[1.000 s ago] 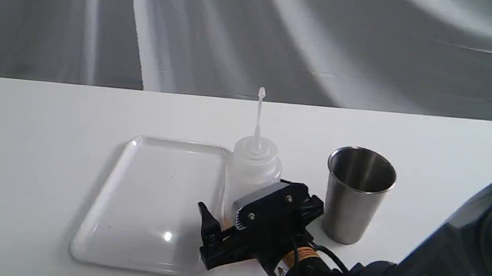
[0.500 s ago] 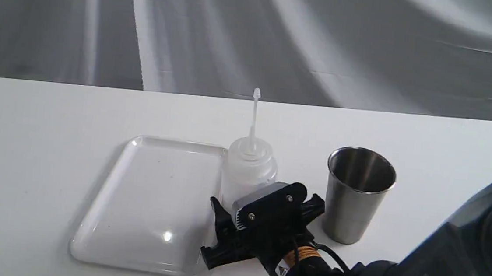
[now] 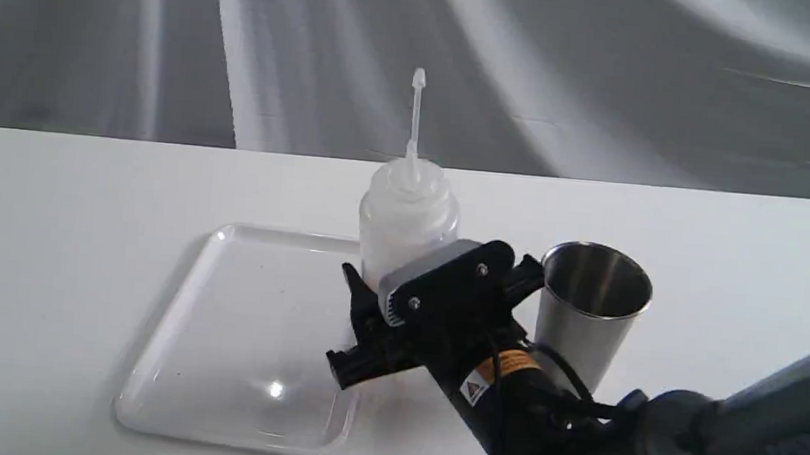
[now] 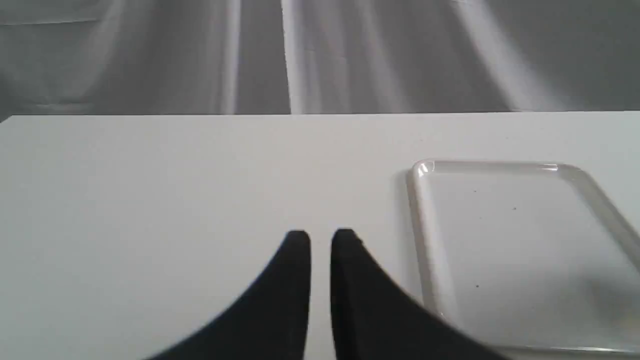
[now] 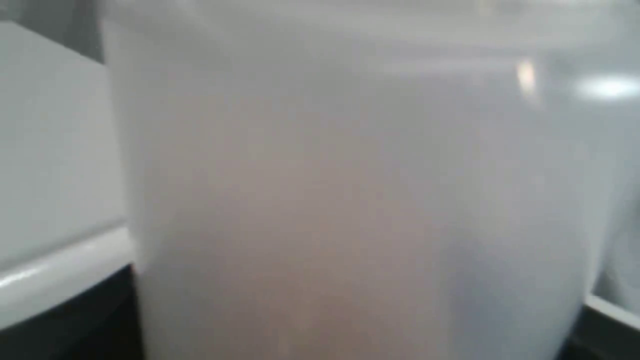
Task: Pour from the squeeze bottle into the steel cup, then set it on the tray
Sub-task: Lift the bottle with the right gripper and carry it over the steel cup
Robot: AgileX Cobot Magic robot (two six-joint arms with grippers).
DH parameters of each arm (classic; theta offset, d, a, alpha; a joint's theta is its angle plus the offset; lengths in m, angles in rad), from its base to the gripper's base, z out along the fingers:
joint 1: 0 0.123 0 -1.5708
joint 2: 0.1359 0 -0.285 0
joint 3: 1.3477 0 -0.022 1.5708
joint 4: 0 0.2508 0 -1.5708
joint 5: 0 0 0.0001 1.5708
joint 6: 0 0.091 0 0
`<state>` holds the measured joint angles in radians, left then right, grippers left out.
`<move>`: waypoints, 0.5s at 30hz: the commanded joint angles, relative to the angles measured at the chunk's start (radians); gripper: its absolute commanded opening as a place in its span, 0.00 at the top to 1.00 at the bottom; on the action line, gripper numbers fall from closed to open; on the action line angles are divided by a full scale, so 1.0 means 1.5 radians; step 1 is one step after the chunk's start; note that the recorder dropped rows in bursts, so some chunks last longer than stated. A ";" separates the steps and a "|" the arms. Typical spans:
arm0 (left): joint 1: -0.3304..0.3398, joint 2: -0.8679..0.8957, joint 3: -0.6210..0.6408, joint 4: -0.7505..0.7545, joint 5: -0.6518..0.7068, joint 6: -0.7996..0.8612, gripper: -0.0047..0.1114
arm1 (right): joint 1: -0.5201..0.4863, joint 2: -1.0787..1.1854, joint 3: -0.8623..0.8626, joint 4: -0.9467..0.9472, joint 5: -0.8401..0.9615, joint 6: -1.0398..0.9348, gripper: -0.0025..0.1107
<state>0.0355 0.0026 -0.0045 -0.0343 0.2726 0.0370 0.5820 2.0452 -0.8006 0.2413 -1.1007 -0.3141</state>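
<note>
The right end effector (image 3: 441, 270) pinches the squeeze bottle (image 3: 406, 213) around its lower body and holds it upright, nozzle up, at the right edge of the tray (image 3: 224, 314). The steel cup (image 3: 589, 321) stands just right of the tray. The left end effector (image 4: 320, 240), fingers nearly together on nothing, hangs near the tray. White tabletop (image 3: 48, 264) spreads left of the tray to a far edge, with a grey drape (image 3: 605, 77) behind.

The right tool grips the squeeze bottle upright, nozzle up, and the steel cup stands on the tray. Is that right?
Not quite. The steel cup stands on the table, right of the tray in the exterior view, not on it. The right tool does grip the squeeze bottle upright, nozzle up.
</note>
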 commanded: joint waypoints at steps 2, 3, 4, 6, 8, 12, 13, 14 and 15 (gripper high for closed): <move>-0.003 -0.002 0.003 0.000 -0.005 -0.003 0.89 | 0.000 -0.075 -0.003 0.003 0.017 -0.022 0.98; -0.003 -0.002 0.003 0.000 -0.005 -0.003 0.89 | 0.002 -0.091 -0.003 0.003 0.032 -0.040 0.98; -0.003 -0.002 0.003 0.000 -0.005 -0.003 0.89 | 0.001 -0.105 -0.003 0.003 0.046 -0.055 0.98; -0.003 -0.002 0.003 0.000 -0.005 -0.003 0.89 | 0.001 -0.139 -0.003 0.003 0.079 -0.082 0.98; -0.003 -0.002 0.003 0.000 -0.005 -0.003 0.89 | 0.001 -0.175 -0.003 0.004 0.113 -0.088 0.98; -0.003 -0.002 0.003 0.000 -0.005 -0.002 0.89 | 0.001 -0.242 -0.003 0.028 0.153 -0.092 0.98; -0.003 -0.002 0.003 0.000 -0.005 -0.001 0.89 | 0.001 -0.263 -0.003 0.037 0.162 -0.107 0.98; -0.003 -0.002 0.003 0.000 -0.005 -0.001 0.89 | 0.001 -0.274 -0.003 0.044 0.170 -0.126 0.98; -0.003 -0.002 0.003 0.000 -0.005 -0.001 0.89 | 0.001 -0.291 -0.003 0.061 0.173 -0.155 0.98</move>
<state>0.0355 0.0026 -0.0045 -0.0343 0.2726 0.0370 0.5820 1.6578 -0.8006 0.3016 -0.8289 -0.4917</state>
